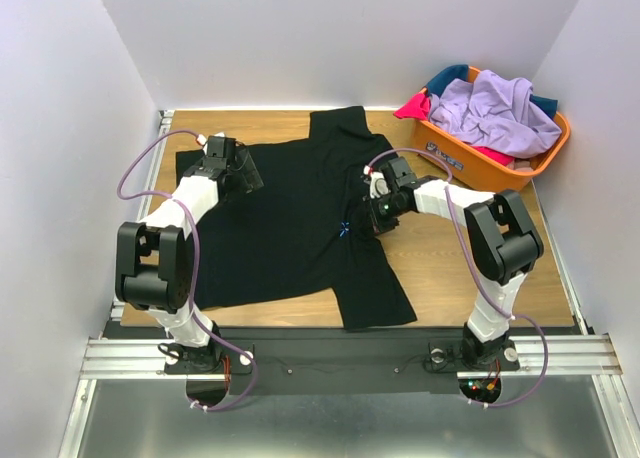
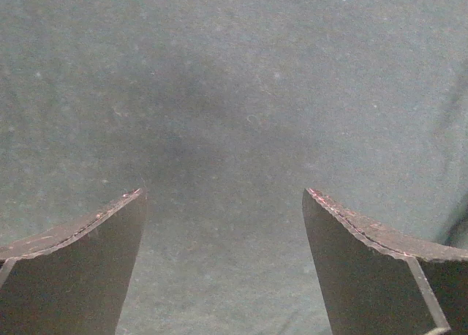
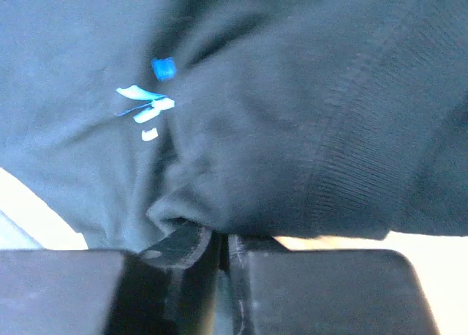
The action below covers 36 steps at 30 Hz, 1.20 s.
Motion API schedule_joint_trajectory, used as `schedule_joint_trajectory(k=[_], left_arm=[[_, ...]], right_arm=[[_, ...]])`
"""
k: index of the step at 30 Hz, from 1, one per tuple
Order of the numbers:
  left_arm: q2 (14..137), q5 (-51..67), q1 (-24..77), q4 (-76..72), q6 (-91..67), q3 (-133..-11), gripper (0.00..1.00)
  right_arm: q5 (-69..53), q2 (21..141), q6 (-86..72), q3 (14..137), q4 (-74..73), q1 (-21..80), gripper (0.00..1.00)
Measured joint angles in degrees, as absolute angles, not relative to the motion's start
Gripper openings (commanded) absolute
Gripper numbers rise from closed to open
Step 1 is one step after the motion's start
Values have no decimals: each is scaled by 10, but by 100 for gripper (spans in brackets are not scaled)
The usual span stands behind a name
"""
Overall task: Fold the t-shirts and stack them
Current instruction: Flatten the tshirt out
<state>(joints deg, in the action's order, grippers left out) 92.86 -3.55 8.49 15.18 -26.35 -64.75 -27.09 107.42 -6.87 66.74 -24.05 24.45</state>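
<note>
A black t-shirt [image 1: 300, 208] lies spread on the wooden table [image 1: 450, 268], with its light-blue logo [image 1: 345, 229] near the middle. My left gripper [image 1: 243, 172] is over the shirt's left part. In the left wrist view it [image 2: 223, 196] is open and empty, with black cloth [image 2: 234, 93] filling the view just below. My right gripper [image 1: 373, 194] is at the shirt's right side. In the right wrist view it [image 3: 223, 240] is shut on a bunched fold of the black shirt [image 3: 292, 152], and the logo [image 3: 144, 104] shows beside that fold. Lavender [image 1: 495, 108], pink-red [image 1: 413, 106] and teal [image 1: 448, 76] shirts lie in the basket.
An orange plastic basket [image 1: 480, 163] stands at the back right corner of the table. White walls close in the table on the left, back and right. Bare wood shows to the right of the shirt, in front of the basket.
</note>
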Motion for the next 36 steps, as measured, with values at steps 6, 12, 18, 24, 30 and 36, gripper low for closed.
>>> schedule_joint_trajectory(k=[6,12,18,24,30,36], left_arm=[[940,-39,72,150,-260,-648,98],[995,-46,59,136,-259,-643,98],[1028,-48,52,116,-258,-638,98],[1032,-43,43,99,-258,-638,98],[1037,-37,34,82,-259,-638,98],[1043,-37,21,69,-257,-643,98]], right_arm=[[-202,1070,-95,667,-254,245,0],[-83,1028,-138,645,-284,245,0],[-2,997,-174,628,-316,208,0],[26,996,-195,628,-327,178,2],[43,992,-197,628,-343,139,24],[69,983,-192,628,-374,79,39]])
